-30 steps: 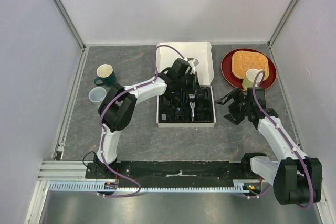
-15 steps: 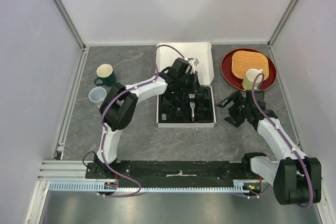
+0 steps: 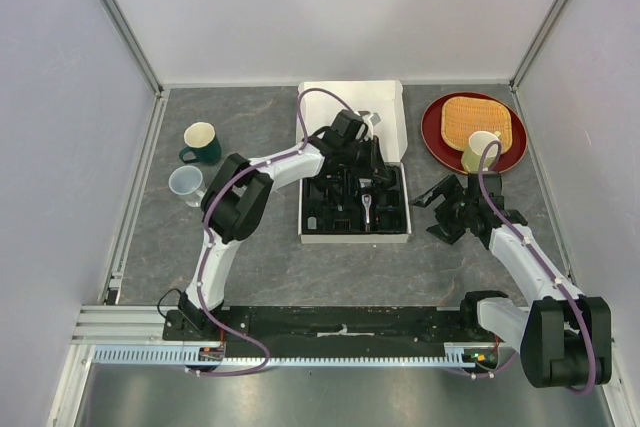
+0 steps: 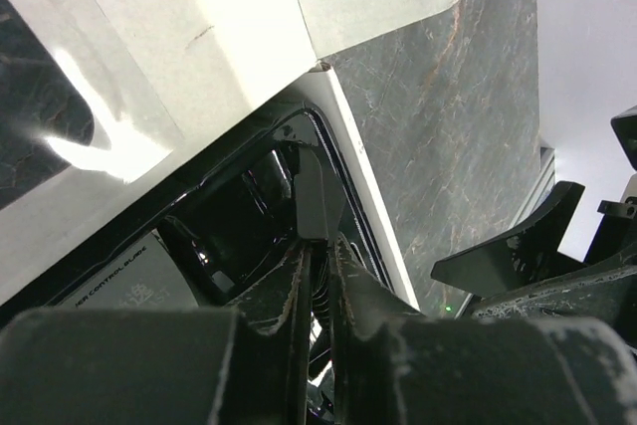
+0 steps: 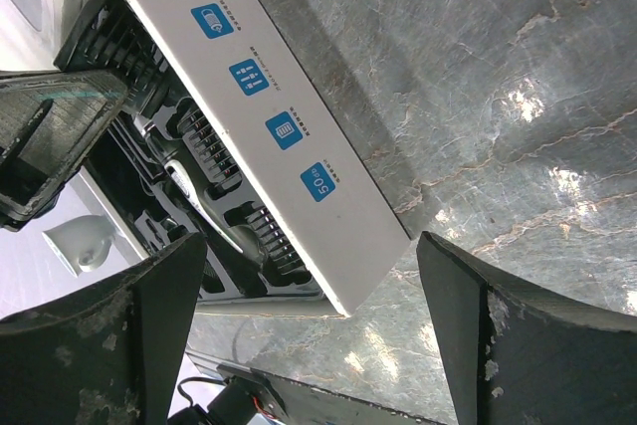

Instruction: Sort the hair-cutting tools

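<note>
Left wrist view, left claw (image 4: 318, 251) pinched narrow on black piece (image 4: 317, 191) in box (image 4: 370, 201), right claw (image 5: 309, 251) spread wide.

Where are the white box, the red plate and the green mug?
white box (image 3: 386, 107): top view, bare open lid.
red plate (image 3: 431, 128): top view, left rim.
green mug (image 3: 200, 137): top view, cream inside.

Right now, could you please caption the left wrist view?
Left claw shut on a slim black plastic piece at a corner of the glossy black tray in the white cardboard box.
</note>
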`<state>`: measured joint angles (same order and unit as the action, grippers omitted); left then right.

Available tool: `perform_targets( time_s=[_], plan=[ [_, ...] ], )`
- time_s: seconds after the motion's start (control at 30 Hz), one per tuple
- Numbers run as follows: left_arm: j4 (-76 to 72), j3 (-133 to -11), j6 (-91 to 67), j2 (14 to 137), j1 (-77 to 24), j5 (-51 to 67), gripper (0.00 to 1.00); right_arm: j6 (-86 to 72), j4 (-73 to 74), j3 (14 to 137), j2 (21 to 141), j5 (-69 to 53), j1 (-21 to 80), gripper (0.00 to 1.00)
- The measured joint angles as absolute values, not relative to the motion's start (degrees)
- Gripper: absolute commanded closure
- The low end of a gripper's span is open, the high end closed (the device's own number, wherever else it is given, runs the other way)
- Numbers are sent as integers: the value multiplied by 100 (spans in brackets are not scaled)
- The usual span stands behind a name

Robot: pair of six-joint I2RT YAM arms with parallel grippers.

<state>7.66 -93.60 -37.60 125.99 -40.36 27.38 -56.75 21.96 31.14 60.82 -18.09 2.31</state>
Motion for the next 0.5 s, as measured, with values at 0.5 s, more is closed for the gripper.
perform_targets(
  time_s=[0.5],
  plan=[
    [1087, -9417, -3800, 12691, -3887, 2718, 51, -5677, 2196, 3114, 6082, -1809, 231, 7]
  ],
)
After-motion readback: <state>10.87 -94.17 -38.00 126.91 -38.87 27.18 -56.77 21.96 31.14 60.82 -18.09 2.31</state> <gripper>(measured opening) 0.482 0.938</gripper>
